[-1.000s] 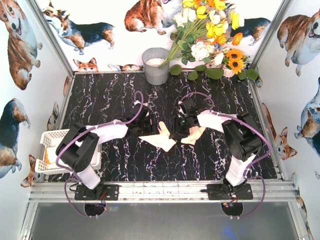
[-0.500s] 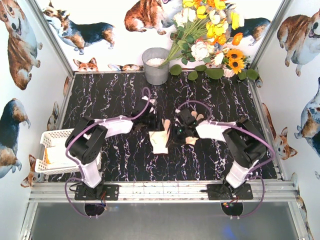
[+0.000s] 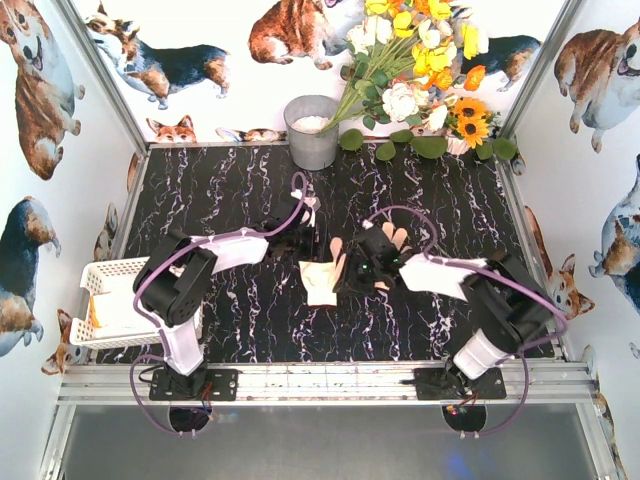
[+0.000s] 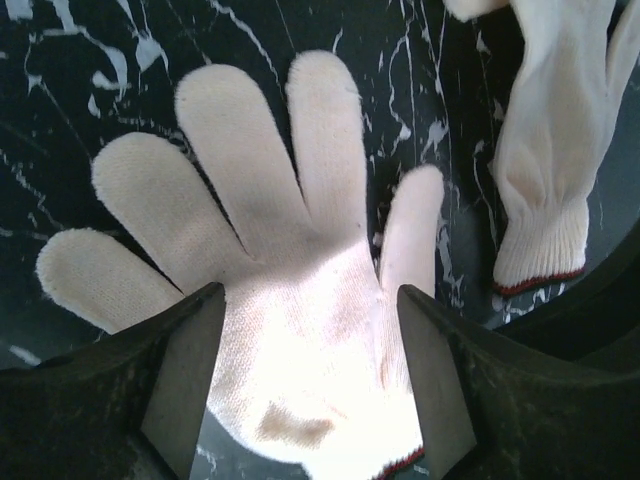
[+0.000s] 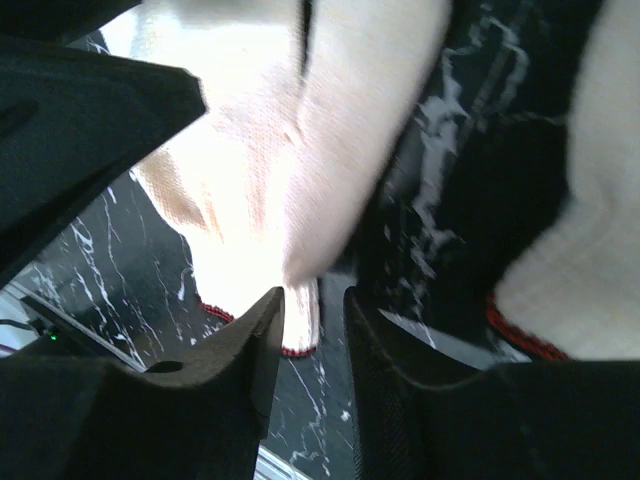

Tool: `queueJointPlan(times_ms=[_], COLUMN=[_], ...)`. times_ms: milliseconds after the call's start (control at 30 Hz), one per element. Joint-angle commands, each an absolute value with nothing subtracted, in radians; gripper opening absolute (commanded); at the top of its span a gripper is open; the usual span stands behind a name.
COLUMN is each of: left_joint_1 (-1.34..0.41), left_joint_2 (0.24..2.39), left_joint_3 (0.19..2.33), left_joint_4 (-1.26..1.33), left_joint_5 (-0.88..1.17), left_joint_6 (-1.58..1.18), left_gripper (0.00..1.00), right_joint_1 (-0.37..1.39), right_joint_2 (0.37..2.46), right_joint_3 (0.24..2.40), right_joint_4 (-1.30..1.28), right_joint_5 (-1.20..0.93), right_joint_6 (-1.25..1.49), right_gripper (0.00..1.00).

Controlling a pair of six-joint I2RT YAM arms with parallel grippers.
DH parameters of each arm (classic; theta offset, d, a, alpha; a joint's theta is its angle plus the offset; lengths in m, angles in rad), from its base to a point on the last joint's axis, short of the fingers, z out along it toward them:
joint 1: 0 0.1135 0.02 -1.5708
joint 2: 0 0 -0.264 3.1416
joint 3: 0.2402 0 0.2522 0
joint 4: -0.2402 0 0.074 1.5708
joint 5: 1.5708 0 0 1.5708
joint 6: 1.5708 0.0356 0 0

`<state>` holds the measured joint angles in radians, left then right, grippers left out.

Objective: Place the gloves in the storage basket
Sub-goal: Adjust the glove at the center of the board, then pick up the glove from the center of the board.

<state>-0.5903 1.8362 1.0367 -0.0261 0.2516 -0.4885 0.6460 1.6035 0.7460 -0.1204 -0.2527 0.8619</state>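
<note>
A cream glove (image 3: 322, 283) lies on the black marble table at the centre, fingers pointing away. In the left wrist view this glove (image 4: 290, 300) lies flat with its fingers spread and a red-edged cuff nearest. My left gripper (image 3: 303, 243) (image 4: 310, 295) is open, its jaws on either side of the palm. My right gripper (image 3: 352, 272) (image 5: 312, 300) is just right of that glove, jaws a narrow gap apart, with the glove's cuff (image 5: 300, 325) seen in the gap. A second glove (image 3: 396, 240) (image 4: 550, 150) (image 5: 590, 250) lies beside the right gripper. The white storage basket (image 3: 100, 272) stands at the far left.
A grey metal bucket (image 3: 312, 130) stands at the back centre, with a bunch of flowers (image 3: 420, 60) leaning at the back right. The basket holds pale fabric (image 3: 120, 312). Walls with dog pictures close in the table on three sides.
Both grippers have moved in toward the centre glove. The glove went from a spread, slanted lie to a narrower upright one. The second glove now shows behind the right gripper.
</note>
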Motion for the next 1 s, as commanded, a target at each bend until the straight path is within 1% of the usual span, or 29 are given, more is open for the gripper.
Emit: queueJointPlan(times_ms=[0,100,167,300,400,467,600,700,833,967], left_joint_1=[-0.589,-0.589,-0.589,-0.592,-0.623,-0.658,-0.726,-0.754,-0.774,-0.777], left_joint_2=[1.748,1.679,1.659,1.658,1.659,1.694,1.758,1.819,1.888,1.949], left_joint_3=[1.027,1.059,1.084,1.088,1.083,1.097,1.100,1.107,1.133,1.146], left_joint_4=[-0.102,-0.120,-0.140,-0.110,-0.055,-0.038,0.033,0.086,0.121,0.124], left_joint_5=[0.277,0.272,0.266,0.305,0.342,0.365,0.365,0.376,0.387,0.380], left_joint_6=[-0.451,-0.441,-0.440,-0.504,-0.593,-0.641,-0.737,-0.797,-0.837,-0.851], left_gripper=[0.67,0.73,0.75,0.75,0.74,0.72,0.63,0.57,0.52,0.49], right_joint_1=[0.646,0.646,0.642,0.591,0.515,0.468,0.406,0.386,0.368,0.361], right_joint_2=[1.452,1.352,1.304,1.256,1.249,1.241,1.224,1.238,1.266,1.309], right_joint_3=[0.731,0.768,0.786,0.774,0.729,0.697,0.650,0.636,0.622,0.616], right_joint_4=[-0.198,-0.316,-0.397,-0.490,-0.500,-0.482,-0.426,-0.411,-0.383,-0.344], right_joint_5=[-0.128,-0.073,-0.008,0.072,0.065,0.039,-0.013,-0.020,-0.044,-0.087], right_joint_6=[0.816,0.770,0.751,0.725,0.758,0.777,0.802,0.804,0.803,0.806], right_gripper=[0.36,0.42,0.45,0.45,0.43,0.42,0.41,0.37,0.33,0.31])
